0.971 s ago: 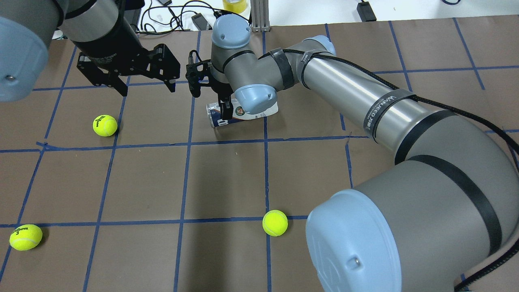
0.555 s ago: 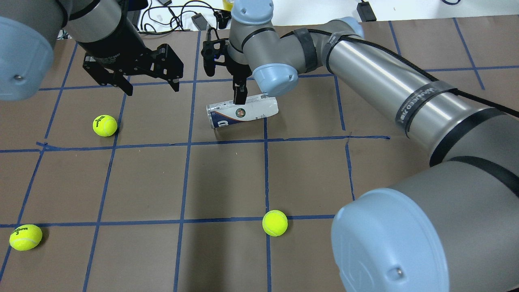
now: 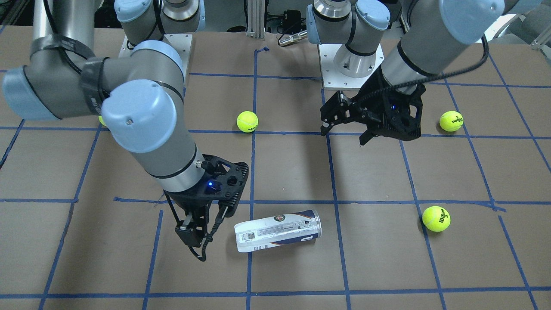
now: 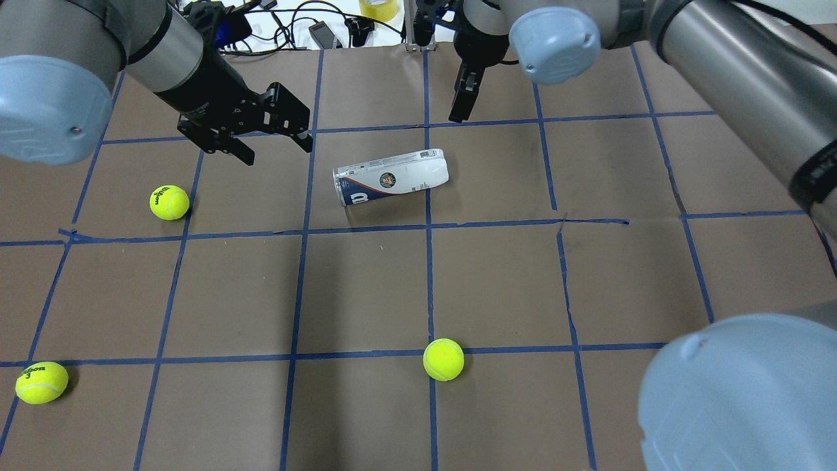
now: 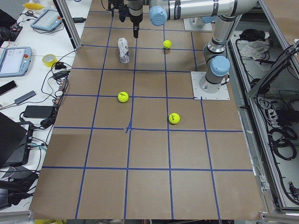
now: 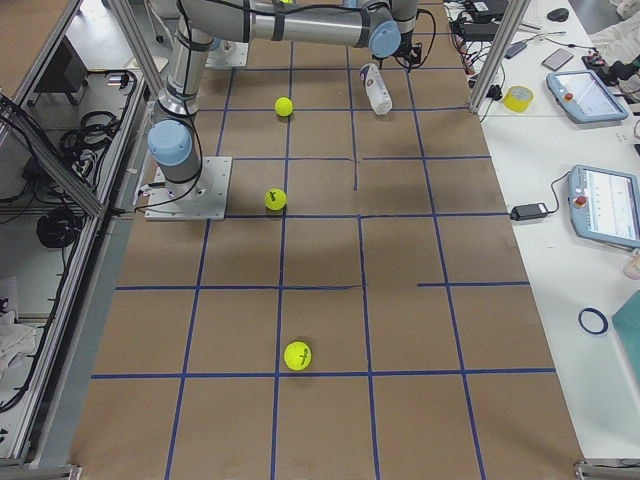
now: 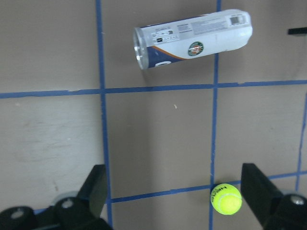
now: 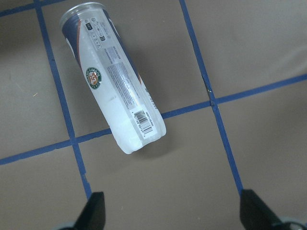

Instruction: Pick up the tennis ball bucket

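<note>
The tennis ball bucket (image 4: 391,176) is a clear tube with a white-and-navy label. It lies on its side on the brown table and nothing holds it. It also shows in the front view (image 3: 277,230), the left wrist view (image 7: 192,40) and the right wrist view (image 8: 112,91). My right gripper (image 3: 196,241) is open and empty. It hangs above the table just off the tube's closed end and shows in the overhead view (image 4: 460,111) too. My left gripper (image 4: 274,149) is open and empty, raised off to the tube's open-end side.
Four yellow-green tennis balls lie loose on the table: one near the left gripper (image 4: 169,202), one at the near left (image 4: 42,382), one near the middle front (image 4: 443,359), one at the near right. Cables and a tape roll (image 4: 378,8) lie beyond the far table edge.
My right gripper has drawn up and away from the tube towards the far right. The tube stays lying on the table. My left gripper has shifted slightly to the right.
</note>
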{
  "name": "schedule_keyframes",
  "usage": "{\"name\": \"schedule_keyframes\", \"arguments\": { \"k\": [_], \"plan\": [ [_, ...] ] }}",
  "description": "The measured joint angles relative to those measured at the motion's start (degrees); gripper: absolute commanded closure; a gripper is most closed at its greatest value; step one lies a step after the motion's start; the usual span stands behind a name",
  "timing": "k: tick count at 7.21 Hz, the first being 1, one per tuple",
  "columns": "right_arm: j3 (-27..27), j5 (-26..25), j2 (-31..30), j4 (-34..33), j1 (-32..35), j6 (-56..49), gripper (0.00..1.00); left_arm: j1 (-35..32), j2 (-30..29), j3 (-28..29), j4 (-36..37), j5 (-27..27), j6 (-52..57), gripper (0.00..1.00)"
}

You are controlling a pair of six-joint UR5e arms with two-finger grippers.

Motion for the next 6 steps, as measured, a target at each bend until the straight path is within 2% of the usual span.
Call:
{"name": "schedule_keyframes", "arguments": {
  "k": [3,6],
  "plan": [
    [0.3,-0.6,-9.5,12.9,-1.7,14.0,0.00,0.8,-12.4,-0.9,9.0,-4.6,2.7,0.00],
    [1.6,-1.7,-16.7,20.8,-3.8,22.8,0.00,1.9,-21.7,-0.5,14.9,-8.1,3.2,0.00]
  ]
}}
